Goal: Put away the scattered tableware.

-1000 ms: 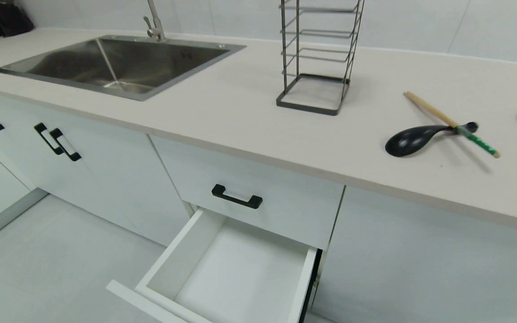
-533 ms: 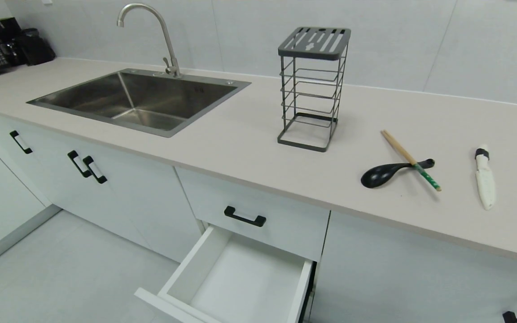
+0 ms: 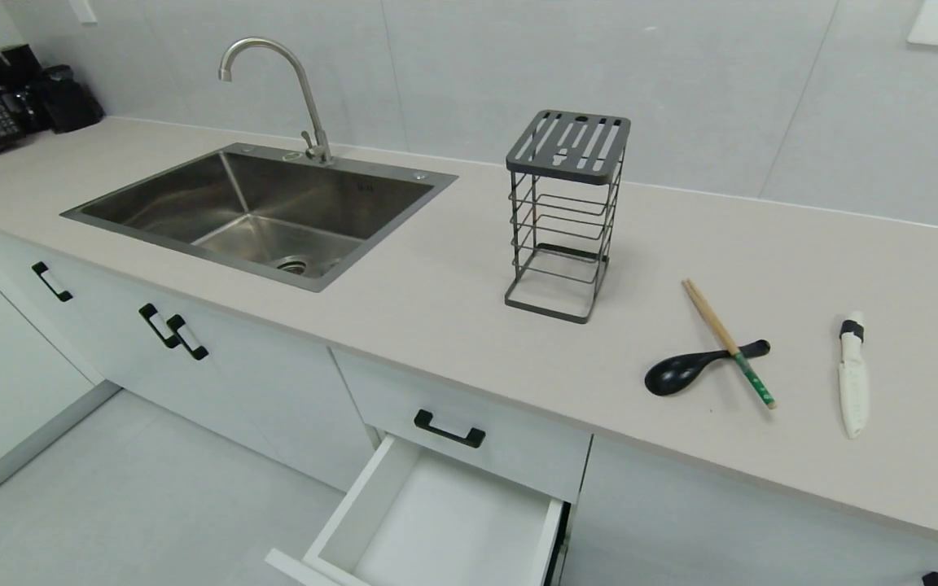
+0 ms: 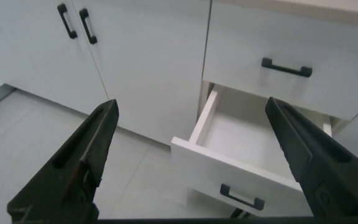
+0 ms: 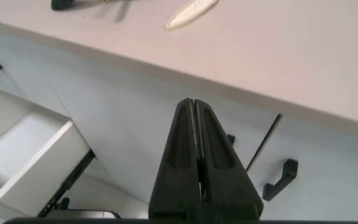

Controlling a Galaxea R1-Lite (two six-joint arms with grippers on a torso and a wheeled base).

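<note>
1. Black spoon (image 3: 685, 372): lay on the countertop (image 3: 453, 301) right of the wire rack (image 3: 567, 216); long axis ran nearly along the counter, bowl toward the sink (image 3: 314, 191), handle end to the right
2. Chopsticks (image 3: 728, 342): lay across the spoon's handle, touching it; long axis ran from back-left to front-right, green-banded end toward the counter's front edge
3. White knife (image 3: 852, 382): lay apart, right of the chopsticks; long axis ran front to back, black-banded end away, tapered end toward the front edge
4. Drawer (image 3: 355, 505): stood pulled out below the counter, under a shut drawer with a black handle
5. Left gripper (image 4: 189, 102): hung low before the cabinets, aimed at the pulled-out drawer, fingers spread wide, nothing between them
6. Right gripper (image 5: 192, 106): hung below the counter edge near the knife, fingers pressed together, holding nothing
</note>
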